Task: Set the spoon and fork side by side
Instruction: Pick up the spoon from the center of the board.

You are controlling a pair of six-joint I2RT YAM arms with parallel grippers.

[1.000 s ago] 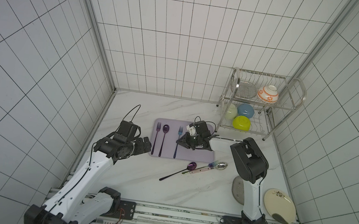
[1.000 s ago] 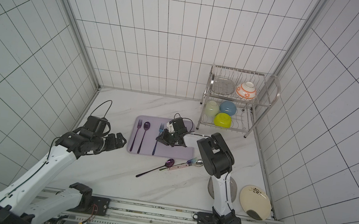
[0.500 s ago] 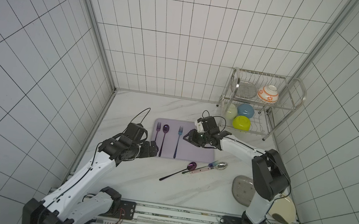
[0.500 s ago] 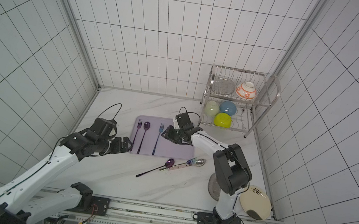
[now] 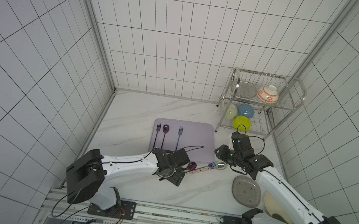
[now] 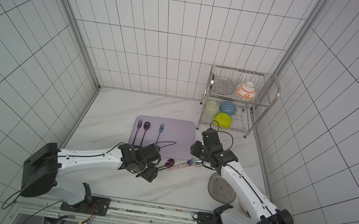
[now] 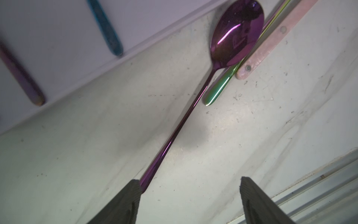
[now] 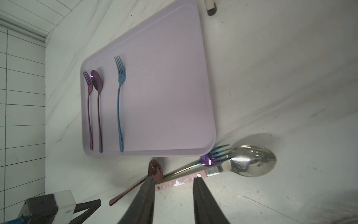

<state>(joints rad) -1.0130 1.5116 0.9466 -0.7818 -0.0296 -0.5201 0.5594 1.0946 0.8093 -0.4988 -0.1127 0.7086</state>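
the loose purple spoon (image 7: 237, 33) lies flat on the white table (image 5: 185, 195) just off the near edge of the lavender tray (image 8: 164, 87). it is slanted, with its bowl closest to that edge and its handle running away from the tray to the left gripper (image 7: 189, 181). that gripper is spread wide and grips nothing: one finger (image 7: 124, 203) sits at the very tail of the handle, touching it or just over it, and the other stands well apart across bare table. beside the spoon's bowl, on the side away from the tray, lies the rainbow fork (image 8: 215, 155), its tines by the tray's near right corner. the silver spoon (image 8: 251, 160), which has a pink handle, lies close alongside the fork, just beyond it from the tray. the right gripper (image 8: 173, 180) hangs over that pink handle, off the same corner, its fingers a modest gap apart and closed on nothing. on the tray, the blue fork (image 8: 121, 77) lies alone left of the tray's middle, parallel to a purple fork (image 8: 87, 77) and a dark spoon (image 8: 96, 79) paired by the tray's left edge, all heads toward its far edge.
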